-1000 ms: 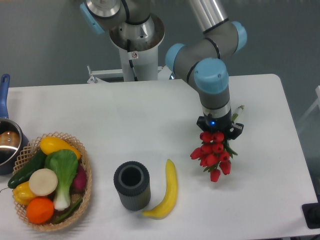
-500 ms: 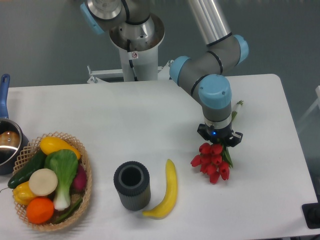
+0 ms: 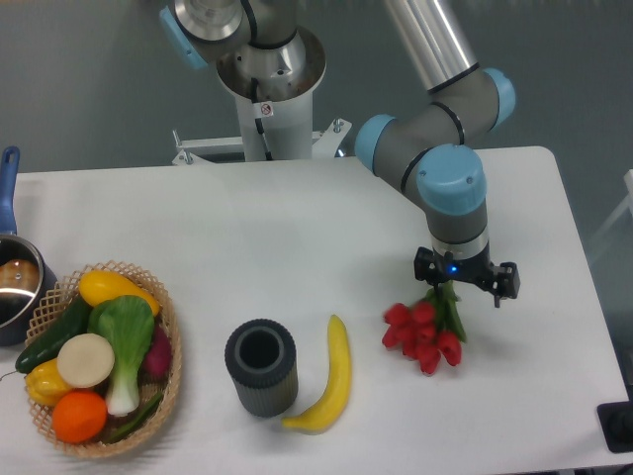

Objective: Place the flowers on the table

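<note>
Wicker basket [image 3: 168, 381] holds vegetables; tool [image 3: 465, 285] spread open above flowers [image 3: 422, 333].

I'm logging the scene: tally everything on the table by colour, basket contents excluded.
Red: 1, the flowers
Yellow: 1, the banana
Dark grey: 1, the cylinder cup
Tan: 1, the wicker basket
Blue-handled: 1, the pot
Total: 5

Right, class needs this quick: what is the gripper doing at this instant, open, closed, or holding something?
Gripper: over the stem end of the flowers, which lie on the table; it is open.
</note>
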